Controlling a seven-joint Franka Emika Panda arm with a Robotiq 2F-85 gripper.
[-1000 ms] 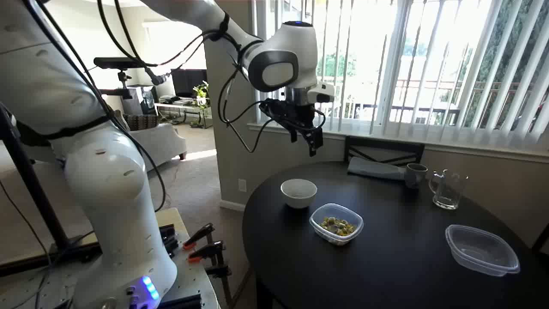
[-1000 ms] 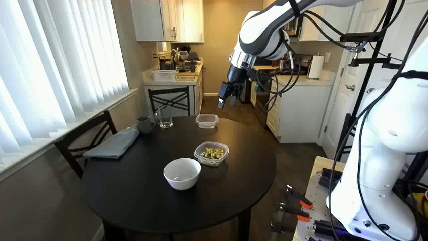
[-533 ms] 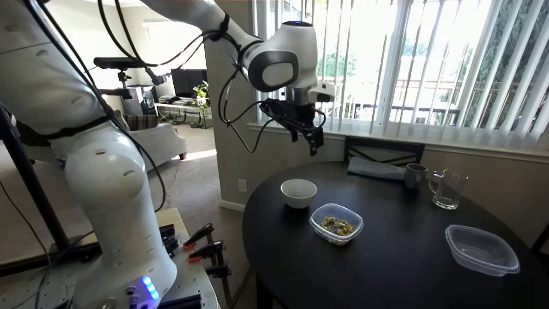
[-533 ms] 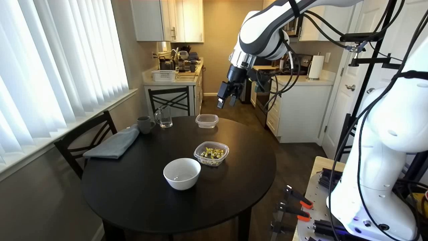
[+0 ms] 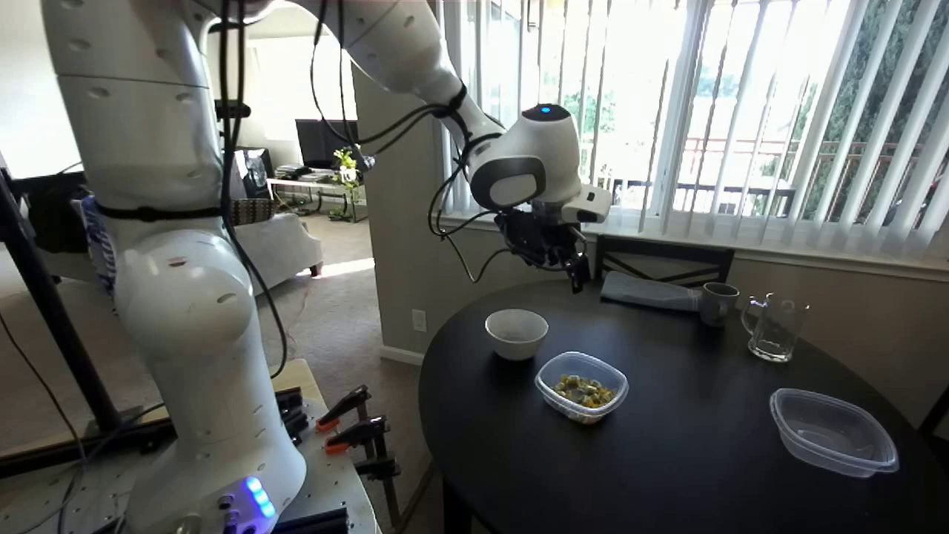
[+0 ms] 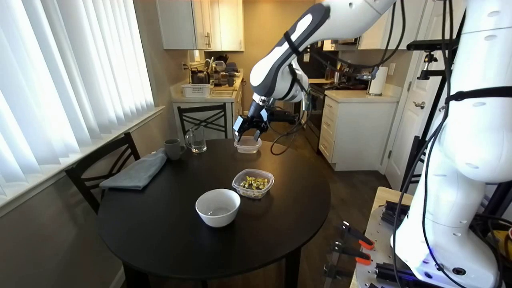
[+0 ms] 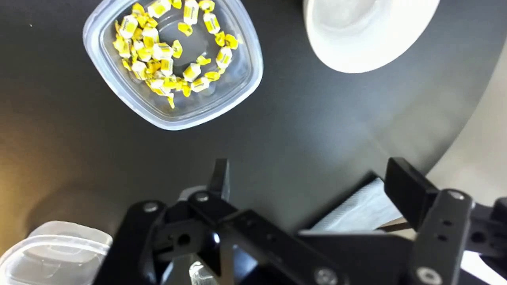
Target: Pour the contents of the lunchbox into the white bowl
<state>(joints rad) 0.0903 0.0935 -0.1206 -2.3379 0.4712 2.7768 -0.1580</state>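
A round black table (image 6: 172, 244) carries a white bowl (image 6: 218, 209) just beside a clear lunchbox (image 5: 582, 362), plus a folded cloth (image 6: 134, 172), gray mug (image 6: 173, 149), glass mug (image 5: 775, 328) and second clear container (image 5: 834, 432).

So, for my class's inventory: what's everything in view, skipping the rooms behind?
table: one, black, foreground
white bowl: one, white, on table
lunchbox: one, clear, beside white bowl
wrapped sweets: many, yellow and white, inside lunchbox
second container: one, clear, near table edge
cloth: one, grey-blue, near table edge
grey mug: one, grey, beside cloth
glass mug: one, clear, beside grey mug
chairs: at least two, black, beside table
blinds: one set, white, beyond cloth
bench: one, grey, beside table
clamps: at least two, black and orange, bench edge
arm: one, white, on bench
gripper: one, black, open above table
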